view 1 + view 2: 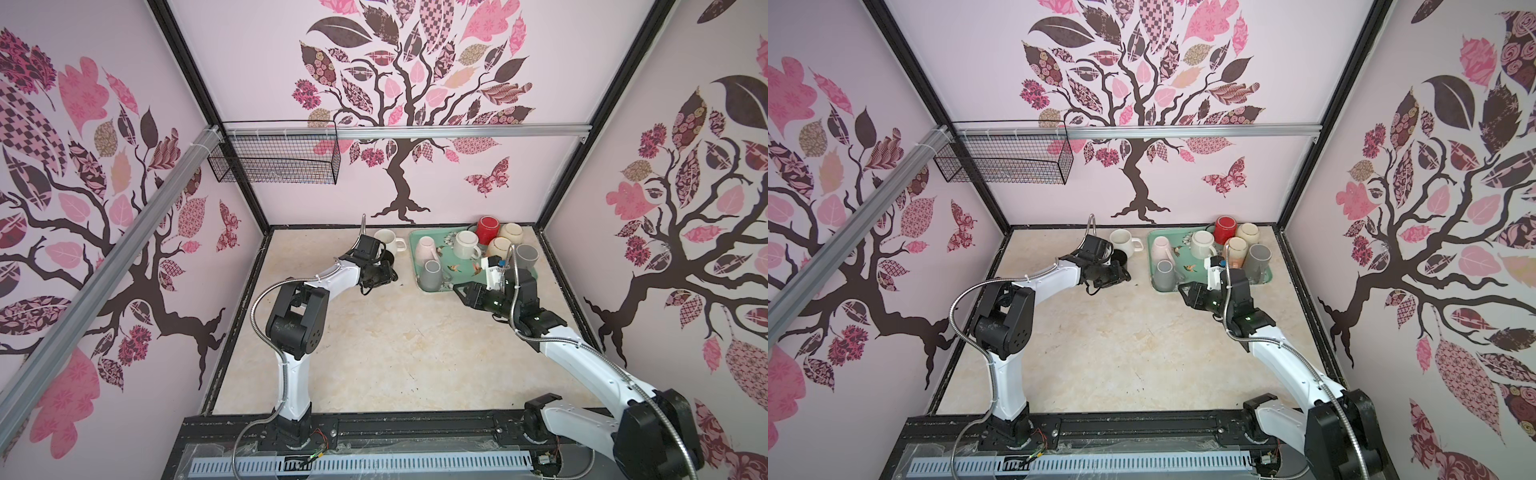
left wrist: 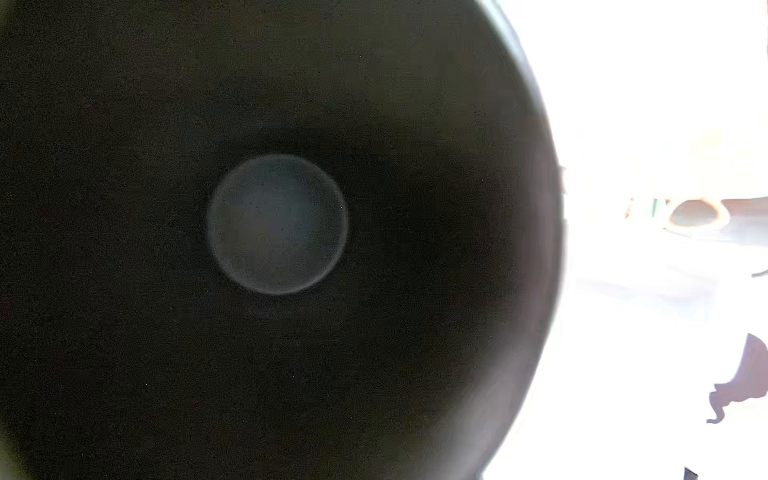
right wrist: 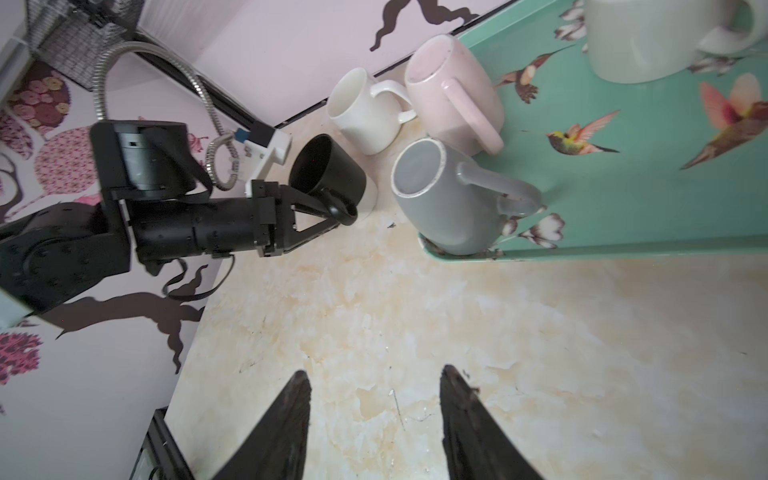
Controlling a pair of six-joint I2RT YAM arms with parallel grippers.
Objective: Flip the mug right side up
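The black mug (image 3: 328, 170) is off the tray, beside its left edge, and shows in both top views (image 1: 388, 258) (image 1: 1120, 257). My left gripper (image 3: 343, 214) is shut on its handle. The mug tilts with its mouth toward the left wrist camera, so its dark inside (image 2: 276, 224) fills that view. I cannot tell whether its base touches the table. My right gripper (image 3: 376, 374) hangs open over bare table just in front of the tray (image 1: 459, 291), holding nothing.
A teal bird-print tray (image 3: 623, 208) at the back right holds several mugs, among them an upside-down pink mug (image 1: 426, 249) and grey mug (image 1: 432, 274). A white mug (image 1: 386, 241) stands upright on the table behind the black one. A wire basket (image 1: 274, 158) hangs on the back wall.
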